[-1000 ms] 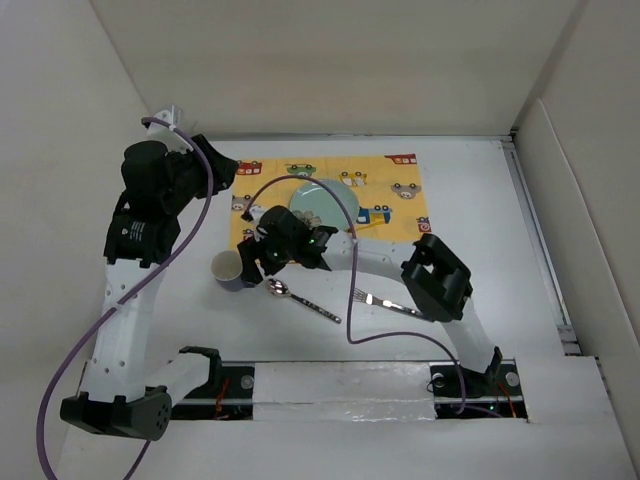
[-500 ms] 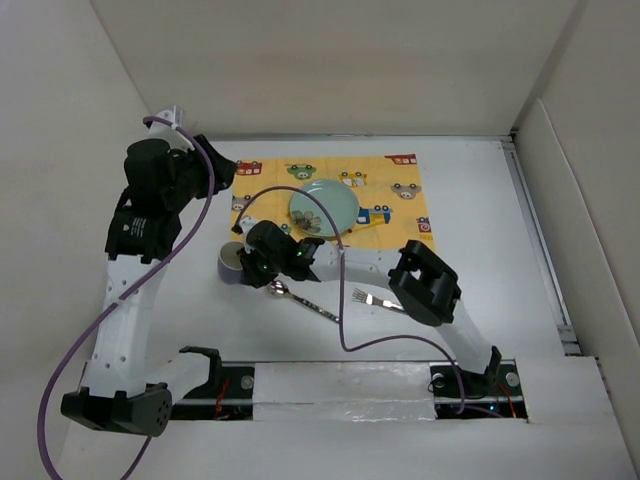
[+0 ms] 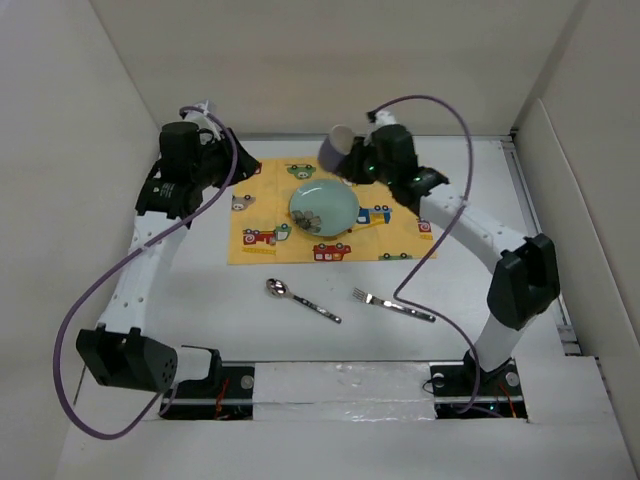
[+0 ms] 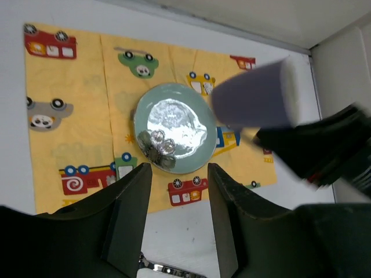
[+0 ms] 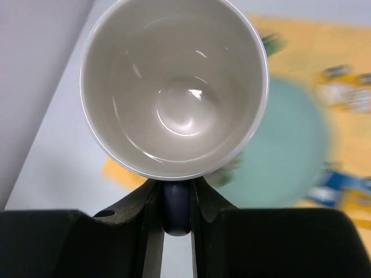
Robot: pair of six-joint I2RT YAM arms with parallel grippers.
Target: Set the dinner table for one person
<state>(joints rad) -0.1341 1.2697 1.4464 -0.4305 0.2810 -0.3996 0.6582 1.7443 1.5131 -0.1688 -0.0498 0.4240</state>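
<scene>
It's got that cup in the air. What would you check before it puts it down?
1. Grip: right gripper shut on the handle of the purple mug with white inside: ok.
2. Mug empty: ok.
3. Mug upright: not ok, tilted.
4. Bare yellow car-print placemat beside the round teal plate: ok.
5. Path clear of the open left gripper above that mat: cannot tell.
</scene>
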